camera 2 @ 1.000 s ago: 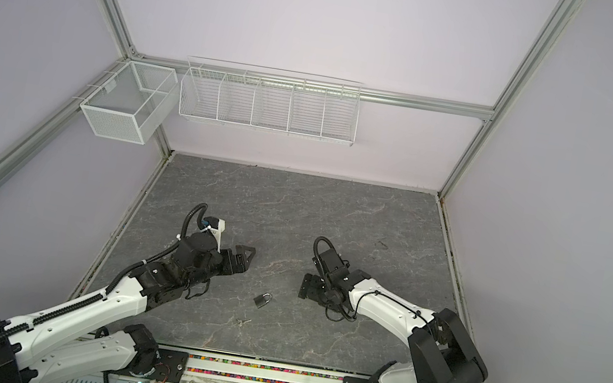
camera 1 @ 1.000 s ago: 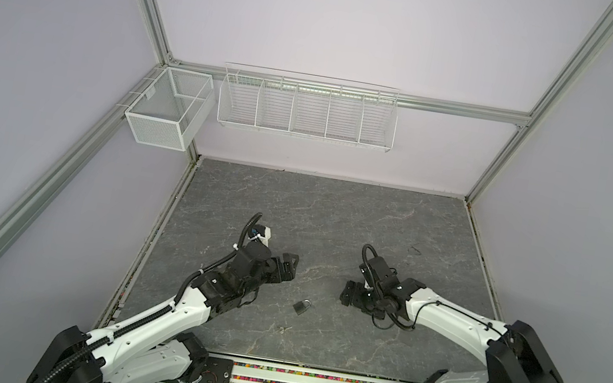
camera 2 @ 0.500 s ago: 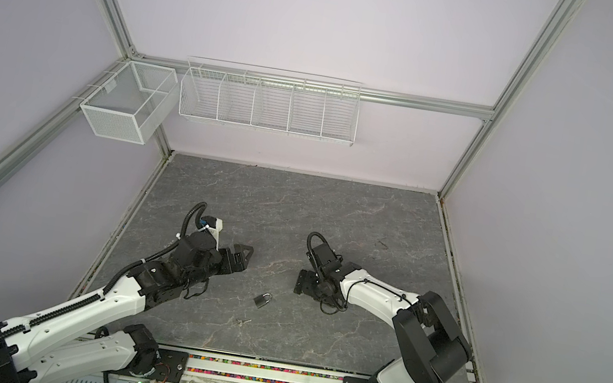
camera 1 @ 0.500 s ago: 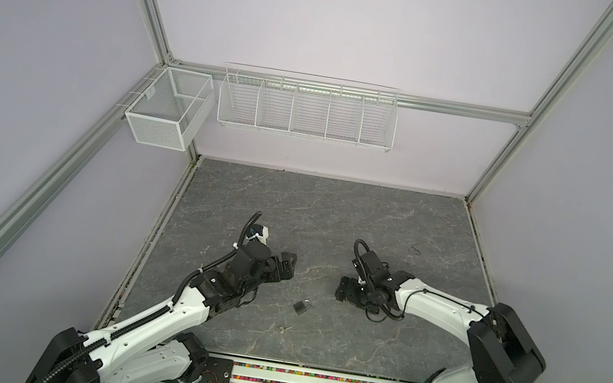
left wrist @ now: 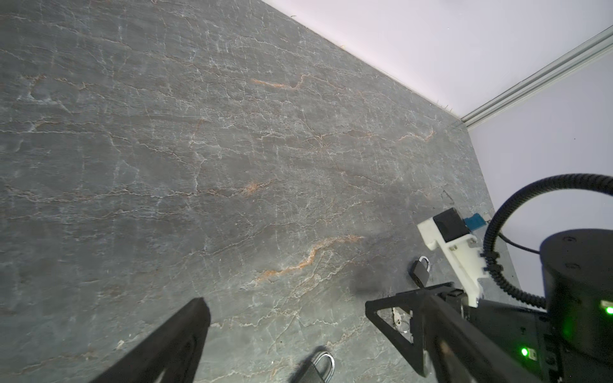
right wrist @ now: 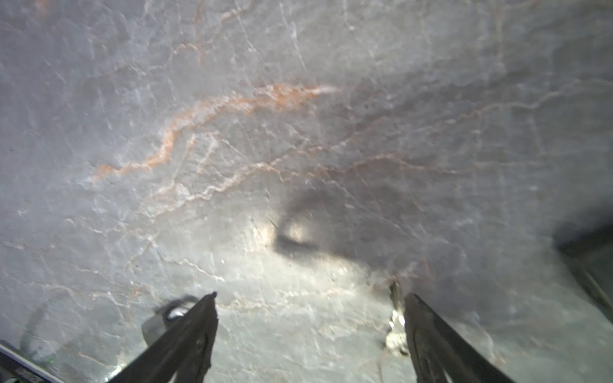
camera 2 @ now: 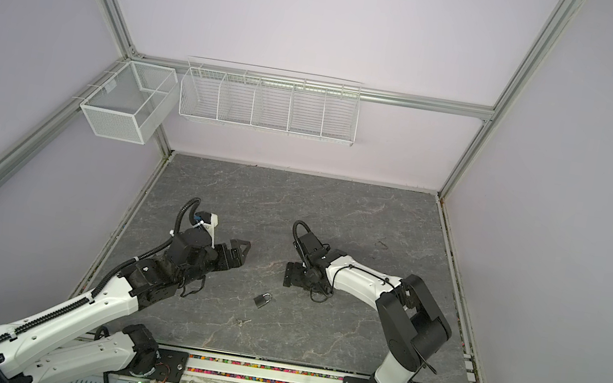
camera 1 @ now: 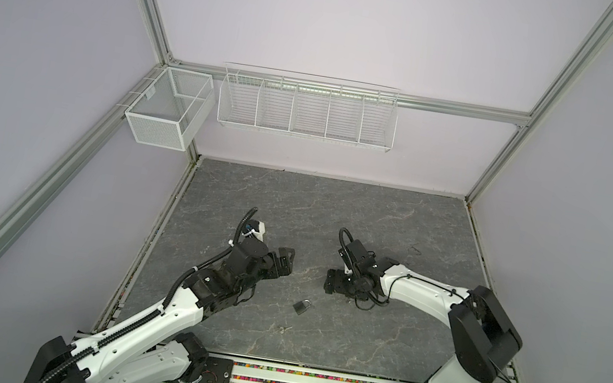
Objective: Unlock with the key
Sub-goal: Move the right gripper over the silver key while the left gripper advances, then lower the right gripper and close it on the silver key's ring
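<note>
Lilac walls and an aluminium frame enclose the cell, and a dark, veined table point(camera 1: 334, 214) fills its floor. On the back wall hangs a long white wire rack point(camera 1: 307, 108), with a smaller mesh basket point(camera 1: 166, 110) on the side rail beside it; neither seems to play a part in the task.

Both arms reach in from the front rail toward the middle of the table. The left gripper point(camera 1: 282, 261) hovers above the surface with its jaws spread wide and nothing between them. The right gripper point(camera 1: 331, 282) faces it from across the middle, low over the table, its jaws likewise released and empty, as the blurred right wrist view confirms.

Between the two, a little nearer the front rail, a small dark padlock point(camera 1: 301, 306) lies flat on the table, touched by neither arm. Its silver shackle looks closed, though it is too small to be sure. The key point(camera 2: 243, 321) lies loose near it, nearer the front rail again, apart from the lock.

Judging by this, the task has barely begun: the key is not yet picked up or inserted, the padlock is not held, and picking up, inserting and turning are all left to do.
</note>
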